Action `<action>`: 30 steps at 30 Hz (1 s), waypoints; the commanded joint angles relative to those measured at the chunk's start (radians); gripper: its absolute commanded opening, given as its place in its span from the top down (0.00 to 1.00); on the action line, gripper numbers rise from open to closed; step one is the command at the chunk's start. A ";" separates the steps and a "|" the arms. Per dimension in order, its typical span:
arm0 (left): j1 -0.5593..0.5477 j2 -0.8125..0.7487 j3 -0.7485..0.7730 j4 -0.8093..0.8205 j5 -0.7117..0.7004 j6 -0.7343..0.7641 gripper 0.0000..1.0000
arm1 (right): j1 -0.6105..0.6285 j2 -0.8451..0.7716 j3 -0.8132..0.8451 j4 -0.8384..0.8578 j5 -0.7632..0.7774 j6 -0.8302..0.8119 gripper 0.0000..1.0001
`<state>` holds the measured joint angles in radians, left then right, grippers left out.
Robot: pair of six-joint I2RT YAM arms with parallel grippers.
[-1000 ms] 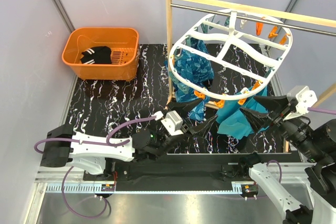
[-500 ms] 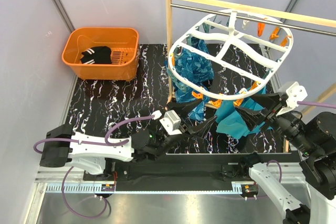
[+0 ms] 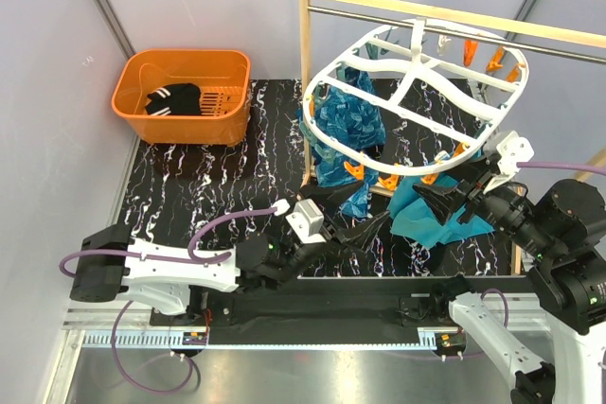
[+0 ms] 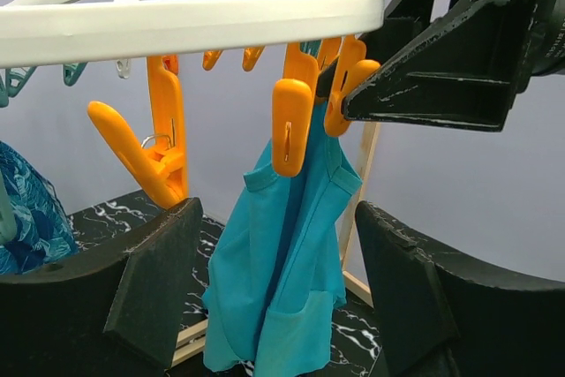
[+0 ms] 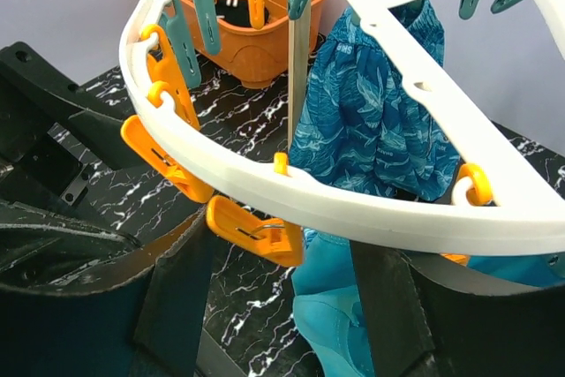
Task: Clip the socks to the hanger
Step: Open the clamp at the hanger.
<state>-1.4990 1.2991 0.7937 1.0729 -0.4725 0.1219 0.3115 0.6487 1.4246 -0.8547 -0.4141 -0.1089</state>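
The black striped socks (image 3: 175, 99) lie in the orange basket (image 3: 142, 125) at the far left. The white oval hanger (image 3: 417, 73) hangs from the wooden rack, with orange and teal clips around its rim. My left gripper (image 3: 365, 224) is open and empty below the hanger's near rim (image 4: 177, 19), and faces the orange clips (image 4: 291, 125). My right gripper (image 3: 443, 205) is open and empty. It has come up against the near rim (image 5: 353, 209), with one orange clip (image 5: 256, 231) between its fingers. The two grippers are close together.
A plain teal cloth (image 3: 426, 215) and a blue patterned cloth (image 3: 346, 125) hang from clips on the hanger. The wooden rack (image 3: 305, 82) with its metal rod stands behind. The basket also shows in the right wrist view (image 5: 256, 41). The tabletop is black marble (image 3: 218, 186).
My right gripper has moved left and forward, up to the hanger's near rim and its orange clips. My left arm has barely moved.
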 commanded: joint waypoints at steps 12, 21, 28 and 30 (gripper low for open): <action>-0.003 -0.057 -0.037 0.099 -0.017 -0.036 0.25 | 0.000 0.005 -0.042 0.160 0.001 0.066 0.76; -0.001 -0.176 -0.056 -0.118 -0.154 -0.106 0.27 | 0.000 0.003 -0.059 0.157 0.001 0.146 1.00; 0.092 -0.518 -0.099 -0.790 -0.330 -0.376 0.30 | -0.002 -0.017 -0.111 0.155 0.046 0.224 1.00; 0.173 -0.655 -0.099 -0.963 -0.347 -0.519 0.29 | -0.002 -0.027 -0.133 0.174 0.055 0.276 1.00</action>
<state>-1.3983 0.8005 0.6983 0.4622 -0.7113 -0.1776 0.3115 0.6323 1.3201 -0.7353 -0.3988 0.0792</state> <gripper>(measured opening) 0.701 0.092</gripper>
